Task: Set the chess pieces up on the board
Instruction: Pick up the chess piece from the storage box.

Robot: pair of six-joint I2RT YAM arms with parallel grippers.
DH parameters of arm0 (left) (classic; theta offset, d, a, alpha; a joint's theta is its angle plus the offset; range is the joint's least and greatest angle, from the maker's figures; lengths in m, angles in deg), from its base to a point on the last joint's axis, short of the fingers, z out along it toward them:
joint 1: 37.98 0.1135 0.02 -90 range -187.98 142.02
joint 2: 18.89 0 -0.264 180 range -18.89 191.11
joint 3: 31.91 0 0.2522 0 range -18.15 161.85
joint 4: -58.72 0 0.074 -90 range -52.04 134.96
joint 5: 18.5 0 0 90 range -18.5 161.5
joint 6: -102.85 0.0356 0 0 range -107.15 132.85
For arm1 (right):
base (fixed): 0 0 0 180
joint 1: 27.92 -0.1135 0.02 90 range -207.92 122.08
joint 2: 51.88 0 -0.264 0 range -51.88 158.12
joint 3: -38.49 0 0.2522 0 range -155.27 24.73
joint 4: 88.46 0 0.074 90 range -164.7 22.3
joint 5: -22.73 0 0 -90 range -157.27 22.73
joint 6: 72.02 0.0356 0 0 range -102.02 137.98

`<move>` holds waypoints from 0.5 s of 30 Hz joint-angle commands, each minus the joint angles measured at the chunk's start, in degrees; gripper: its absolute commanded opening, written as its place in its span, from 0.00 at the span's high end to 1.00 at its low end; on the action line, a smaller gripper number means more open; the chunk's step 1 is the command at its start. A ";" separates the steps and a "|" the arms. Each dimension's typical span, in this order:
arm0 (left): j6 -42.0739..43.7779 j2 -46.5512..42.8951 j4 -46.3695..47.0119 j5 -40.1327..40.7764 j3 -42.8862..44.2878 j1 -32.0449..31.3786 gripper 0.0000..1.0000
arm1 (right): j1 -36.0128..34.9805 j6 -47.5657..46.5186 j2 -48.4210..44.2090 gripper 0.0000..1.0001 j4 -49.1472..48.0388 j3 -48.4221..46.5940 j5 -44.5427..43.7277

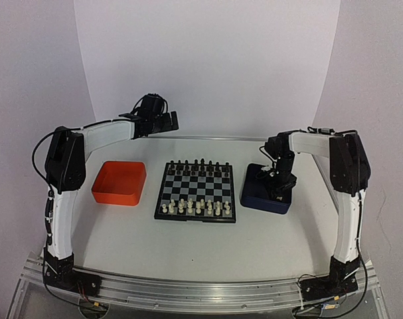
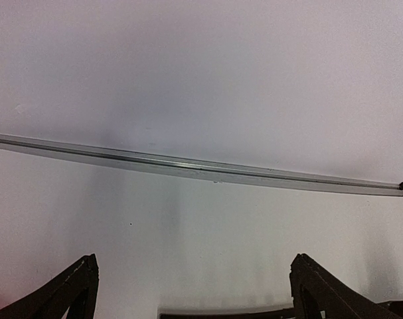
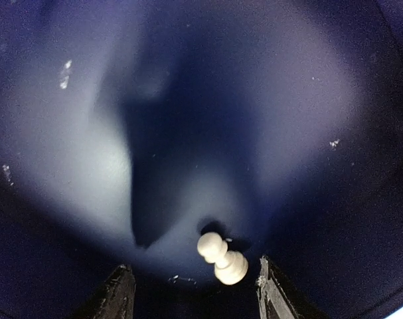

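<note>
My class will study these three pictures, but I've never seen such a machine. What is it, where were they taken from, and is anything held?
Two robot arms, each ending in a two-finger gripper, are bolted to a table's near edge. One picture looks down from above and behind; the other two come from wrist cameras. On the table lie an orange tray, a board and a blue tray. White pieces stand on the board's near rows, black pieces on its far rows. The left gripper is raised, open, facing the back wall. The right gripper is down in the blue tray, open, a white pawn lying between its fingers. Nothing is held.
</note>
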 commanded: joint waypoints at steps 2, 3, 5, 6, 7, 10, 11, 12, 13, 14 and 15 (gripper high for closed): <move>0.41 -2.55 -0.92 -0.10 0.32 0.38 0.00 | 1.53 -2.08 1.86 0.44 2.07 -2.61 3.91; 0.40 -2.54 -0.94 -0.12 0.39 0.38 0.00 | 1.73 -2.11 2.07 0.47 2.18 -2.84 4.34; 0.26 -2.39 -1.35 -0.22 0.88 0.38 0.00 | 2.30 -2.22 2.36 0.48 2.26 -3.09 4.70; 0.23 -2.37 -1.60 -0.30 1.09 0.38 0.00 | 2.58 -2.30 2.35 0.48 2.33 -3.15 4.91; 0.23 -2.37 -1.70 -0.37 1.16 0.38 0.00 | 2.92 -2.42 2.32 0.48 2.44 -3.10 5.30; 0.19 -2.48 -1.74 -0.35 1.14 0.38 0.00 | 3.45 -3.07 2.33 0.49 3.08 -3.13 6.37; 0.16 -2.53 -1.77 -0.33 1.15 0.37 0.00 | 3.50 -3.39 2.39 0.50 3.34 -3.05 6.38; 0.11 -2.59 -1.81 -0.36 1.13 0.38 0.00 | 3.51 -3.72 2.45 0.51 3.59 -2.87 6.39; 0.07 -2.65 -1.83 -0.44 1.10 0.38 0.00 | 3.53 -4.04 2.52 0.51 3.88 -2.67 6.41; 0.09 -2.70 -1.84 -0.56 1.09 0.37 0.00 | 3.61 -4.28 2.60 0.52 4.24 -2.54 6.42; 0.41 -2.81 -1.88 -0.70 1.12 0.38 0.00 | 3.64 -4.51 2.75 0.52 4.69 -2.54 6.93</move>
